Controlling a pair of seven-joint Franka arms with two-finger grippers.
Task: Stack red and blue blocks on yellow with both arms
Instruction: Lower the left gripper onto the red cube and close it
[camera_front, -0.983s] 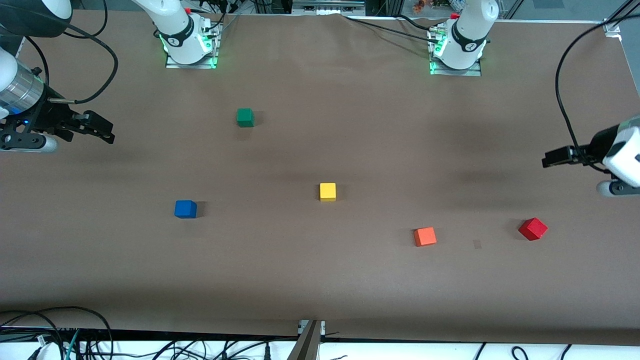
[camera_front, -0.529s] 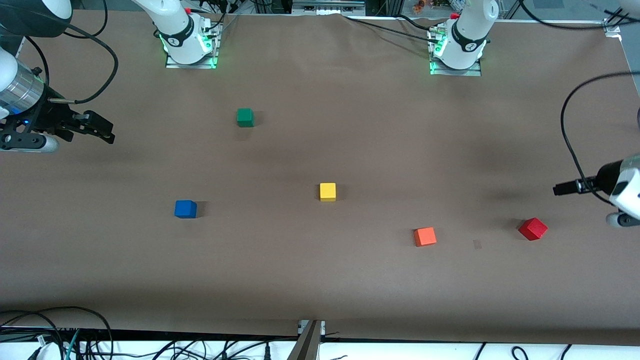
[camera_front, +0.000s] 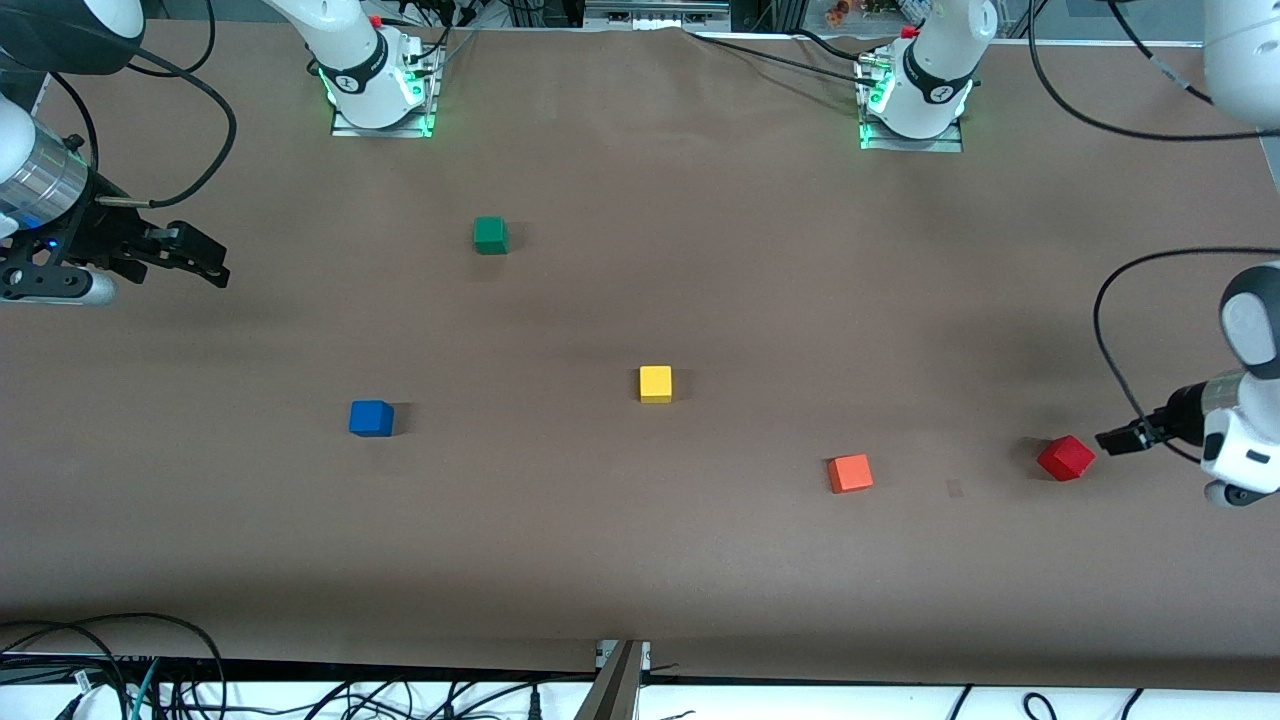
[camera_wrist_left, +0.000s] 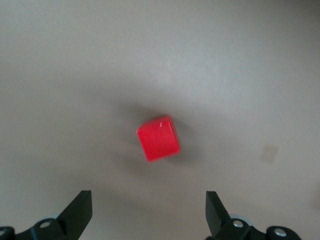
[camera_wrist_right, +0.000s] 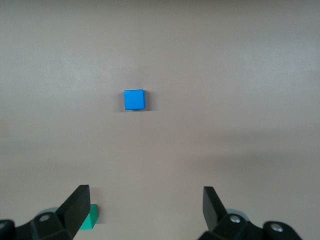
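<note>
The desk (camera_front: 640, 560) is covered in matt brown paper. The red block (camera_front: 1066, 458), blue block (camera_front: 371, 418) and yellow block (camera_front: 656, 384) look smooth and matt.

No legible text, label, brand, number or sign on the cubes, the arms or the brown bench (camera_front: 640, 560)

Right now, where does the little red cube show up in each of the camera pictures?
Front view: the red cube lies on the brown table at the left arm's end, beside the orange cube.
Left wrist view: the cube sits mid-picture, ahead of the open left gripper.
Right wrist view: not in it.
Shared landmark: the brown table.
</note>
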